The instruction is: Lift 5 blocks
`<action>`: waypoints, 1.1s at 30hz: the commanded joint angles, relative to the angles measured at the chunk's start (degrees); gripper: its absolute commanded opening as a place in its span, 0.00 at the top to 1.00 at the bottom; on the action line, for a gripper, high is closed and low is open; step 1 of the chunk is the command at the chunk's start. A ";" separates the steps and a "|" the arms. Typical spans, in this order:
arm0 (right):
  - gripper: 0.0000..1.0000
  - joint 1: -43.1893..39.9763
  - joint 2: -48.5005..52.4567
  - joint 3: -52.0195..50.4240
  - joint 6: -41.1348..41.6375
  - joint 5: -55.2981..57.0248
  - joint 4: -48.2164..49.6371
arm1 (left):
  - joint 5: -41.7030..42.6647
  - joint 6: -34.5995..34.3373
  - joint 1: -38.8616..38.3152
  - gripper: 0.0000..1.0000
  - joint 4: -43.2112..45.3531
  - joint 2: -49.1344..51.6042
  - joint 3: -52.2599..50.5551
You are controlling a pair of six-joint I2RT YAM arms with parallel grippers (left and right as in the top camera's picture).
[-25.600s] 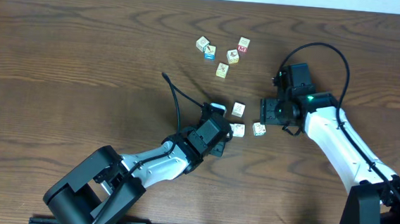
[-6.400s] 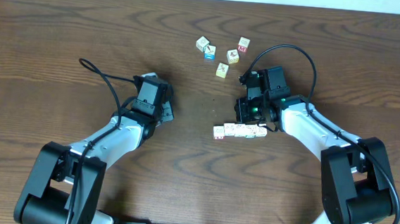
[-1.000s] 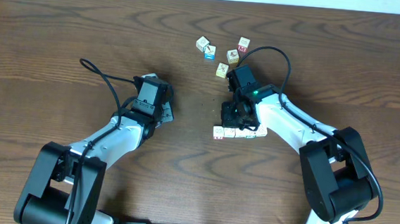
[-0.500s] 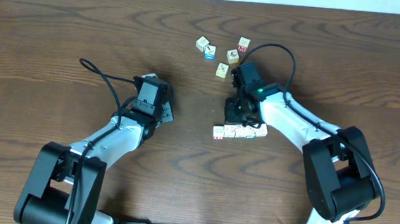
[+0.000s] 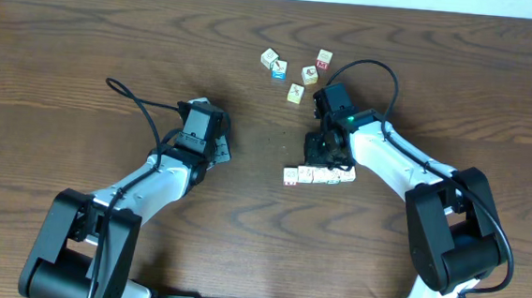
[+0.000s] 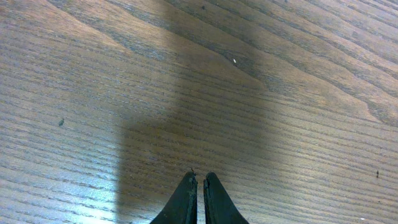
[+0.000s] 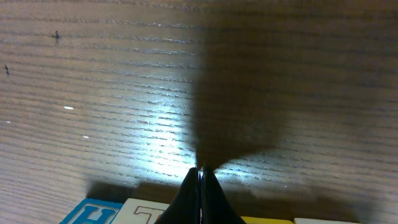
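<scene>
Blocks [image 5: 319, 175] lie in one row on the surface [image 5: 86, 42], long axis L–R, faces abutting. R gripper [image 5: 321, 159], jaws pressed together and empty, is just beside the row's far side, near mid; contact unclear. L gripper [image 5: 217, 149], likewise closed and empty, is well apart off the row's L end. R arm nearer. Prob. an end-to-end squeeze, needing both arms.

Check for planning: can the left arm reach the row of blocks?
Probably yes: only bare table separates left gripper from the row of blocks; right gripper sits at its far side.
</scene>
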 commanded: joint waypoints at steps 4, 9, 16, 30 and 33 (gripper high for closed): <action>0.99 0.33 0.35 0.66 -0.72 0.37 -0.70 | -0.09 0.79 0.35 0.93 -0.15 0.66 -0.33; 0.99 0.33 0.35 0.63 -0.70 0.37 -0.98 | -0.09 0.79 0.35 0.93 -0.15 0.66 -0.33; 0.99 0.39 0.35 0.63 -0.07 0.35 -1.84 | -0.09 0.79 0.35 0.93 -0.15 0.66 -0.33; 0.99 0.59 0.35 0.59 -1.60 2.47 1.70 | -0.09 0.79 0.35 0.93 -0.15 0.66 -0.33; 0.99 0.59 0.35 0.59 -2.27 2.29 2.71 | -0.09 0.79 0.35 0.92 -0.15 0.66 -0.33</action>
